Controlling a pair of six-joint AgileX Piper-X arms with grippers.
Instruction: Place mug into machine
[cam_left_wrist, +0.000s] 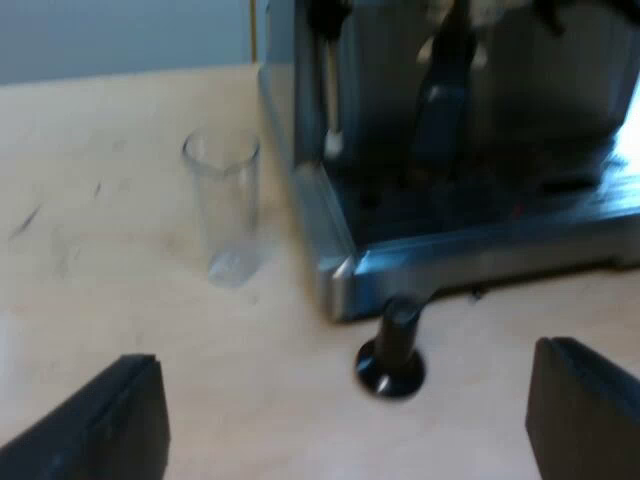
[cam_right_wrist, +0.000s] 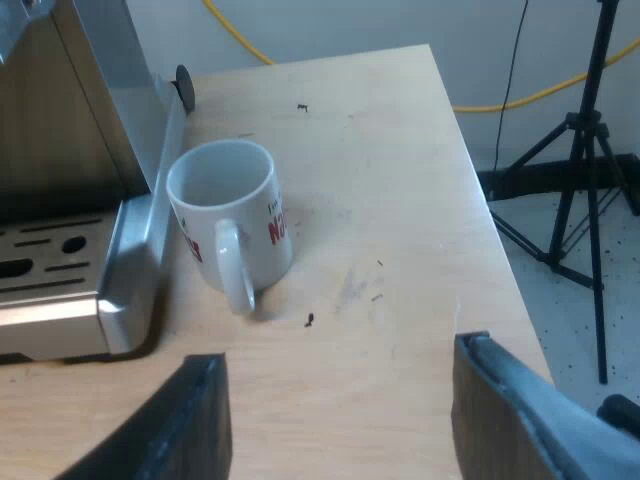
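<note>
One mug (cam_right_wrist: 230, 225), upright with its long axis vertical, stands just beside the tray corner of the espresso machine (cam_right_wrist: 125, 260). It lies ahead of the right gripper (cam_right_wrist: 340, 420) at about eleven o'clock, handle turned back toward six. That gripper's jaws stand apart, empty; this arm is judged the nearer. Left gripper (cam_left_wrist: 350, 420), likewise spread and empty, faces one tamper (cam_left_wrist: 392, 350) at twelve and one measuring glass (cam_left_wrist: 222, 205) at eleven.
</note>
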